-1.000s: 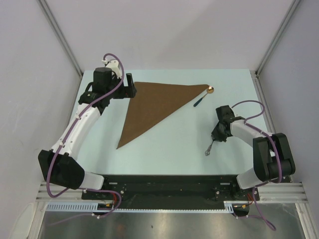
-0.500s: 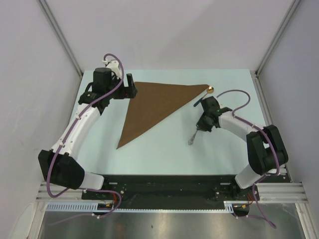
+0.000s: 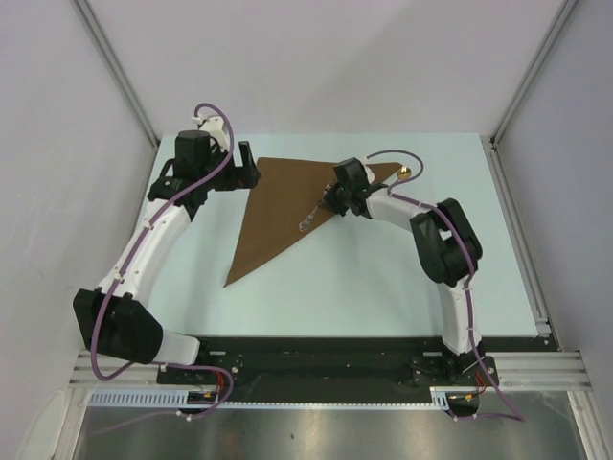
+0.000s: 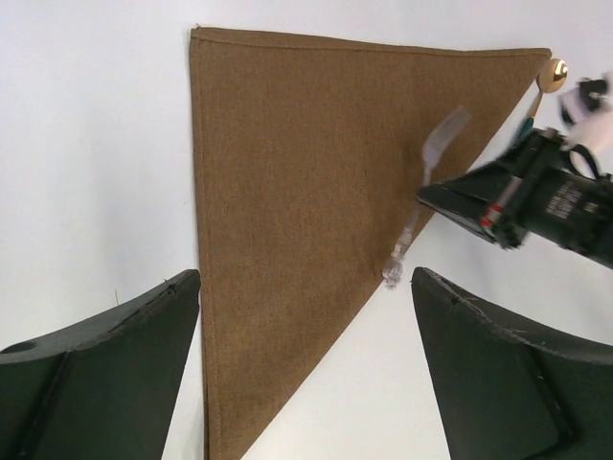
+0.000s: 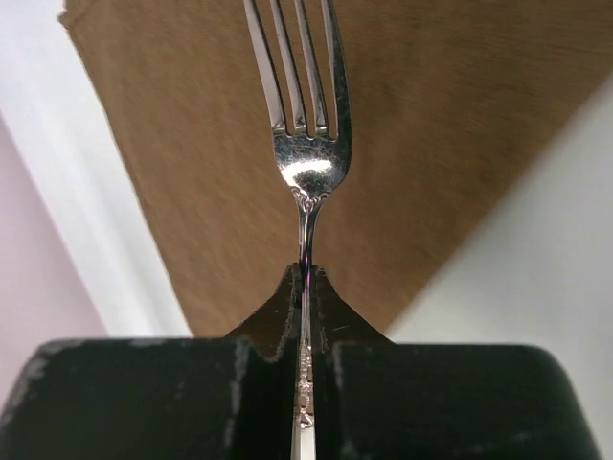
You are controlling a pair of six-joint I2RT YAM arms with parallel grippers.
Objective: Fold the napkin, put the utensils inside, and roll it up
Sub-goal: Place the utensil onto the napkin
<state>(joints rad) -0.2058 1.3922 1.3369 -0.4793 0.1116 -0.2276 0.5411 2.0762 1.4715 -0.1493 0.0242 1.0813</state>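
The brown napkin (image 3: 283, 196) lies flat as a triangle, its long edge running from the far right corner down to the near left tip. My right gripper (image 3: 330, 202) is shut on the silver fork (image 3: 308, 221) and holds it just over the napkin's right edge. In the right wrist view the fork (image 5: 308, 163) sticks out past my gripper (image 5: 305, 273), tines over the cloth (image 5: 431, 125). The dark-handled utensil with a gold bowl (image 3: 406, 172) lies at the napkin's far right corner. My left gripper (image 3: 251, 168) stands open at the far left corner, shown wide in its wrist view (image 4: 306, 278) over the napkin (image 4: 287, 192), with the fork (image 4: 414, 216) beyond.
The pale table (image 3: 383, 278) is boxed in by grey walls, with metal posts at the left (image 3: 120, 77) and right (image 3: 532, 77). The black base rail (image 3: 316, 350) runs along the near edge. Purple cables loop over both arms.
My right gripper shut on the fork at the table's near right and carried it up and left onto the napkin's right edge. The left arm barely shifted.
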